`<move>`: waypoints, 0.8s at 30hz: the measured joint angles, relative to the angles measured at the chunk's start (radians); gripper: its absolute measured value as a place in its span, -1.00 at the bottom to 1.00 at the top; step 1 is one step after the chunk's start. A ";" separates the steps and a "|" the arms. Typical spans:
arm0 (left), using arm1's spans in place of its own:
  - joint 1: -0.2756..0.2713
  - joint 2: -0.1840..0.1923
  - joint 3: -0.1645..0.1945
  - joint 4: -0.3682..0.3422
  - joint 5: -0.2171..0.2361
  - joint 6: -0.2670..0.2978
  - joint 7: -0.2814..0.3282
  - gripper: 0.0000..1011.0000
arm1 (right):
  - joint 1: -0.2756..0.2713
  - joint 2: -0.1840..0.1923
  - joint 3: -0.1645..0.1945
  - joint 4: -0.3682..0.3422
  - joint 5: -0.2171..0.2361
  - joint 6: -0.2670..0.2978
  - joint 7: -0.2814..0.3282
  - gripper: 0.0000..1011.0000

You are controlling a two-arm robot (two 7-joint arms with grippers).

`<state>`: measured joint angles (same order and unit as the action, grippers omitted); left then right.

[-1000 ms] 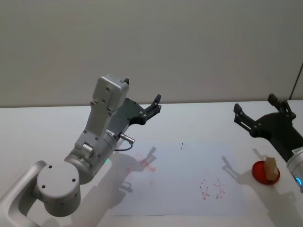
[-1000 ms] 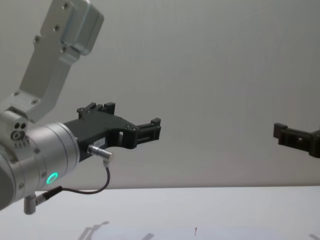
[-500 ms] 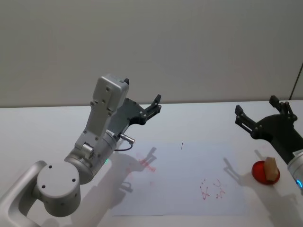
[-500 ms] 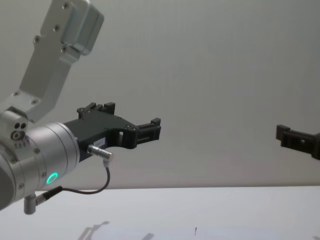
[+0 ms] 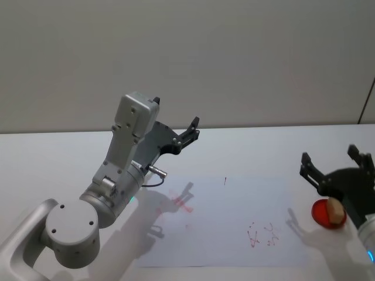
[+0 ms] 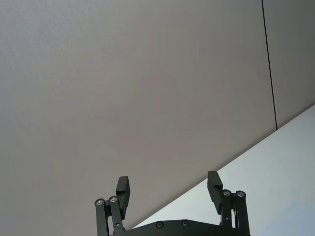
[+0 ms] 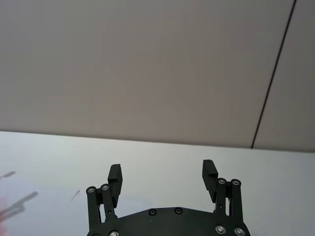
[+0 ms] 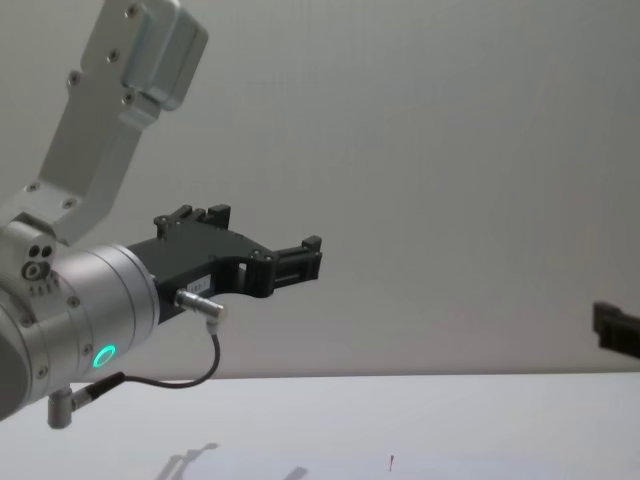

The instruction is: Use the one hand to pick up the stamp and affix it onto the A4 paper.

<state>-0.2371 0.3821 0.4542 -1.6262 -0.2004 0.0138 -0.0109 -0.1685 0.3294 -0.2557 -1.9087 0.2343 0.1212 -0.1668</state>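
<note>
A4 paper (image 5: 228,222): flat on the tabletop (image 5: 58,158), centred, near the front edge. Stamp (image 5: 334,211): on a round pad (image 5: 320,212) just right of the paper, by the tabletop's right edge, right gripper (image 5: 329,156) above.

My left gripper (image 6: 167,184) is black plastic: two blocky fingers (image 6: 122,186) hinged on paired links, with small round screws (image 6: 100,201) just behind them. Further back from the fingers I see a round silver wrist (image 8: 95,300) with a green-lit ring (image 8: 103,356), a metal plug (image 8: 200,302) and a thin dark cable (image 8: 196,380). Beyond that runs a pale silver boxy link (image 8: 120,100), dotted with screws. My right gripper (image 7: 162,174) has the same black build.
</note>
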 joint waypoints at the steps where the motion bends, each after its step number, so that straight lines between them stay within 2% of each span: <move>1: 0.000 0.000 0.000 0.000 0.000 0.000 0.000 0.98 | -0.005 -0.001 -0.001 -0.004 -0.003 0.006 -0.011 0.98; 9: 0.000 0.000 0.000 0.000 0.000 0.000 0.000 0.98 | -0.072 -0.028 -0.019 -0.056 -0.031 0.090 -0.146 0.98; 13: 0.000 0.000 0.000 0.000 0.000 0.000 0.000 0.98 | -0.095 -0.037 -0.020 -0.070 -0.036 0.127 -0.188 0.98; 24: 0.000 0.000 0.000 0.000 0.000 0.000 0.000 0.98 | -0.129 -0.048 -0.006 -0.087 -0.036 0.204 -0.243 0.98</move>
<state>-0.2371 0.3821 0.4542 -1.6262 -0.2004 0.0139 -0.0109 -0.2980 0.2815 -0.2614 -1.9959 0.1981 0.3252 -0.4094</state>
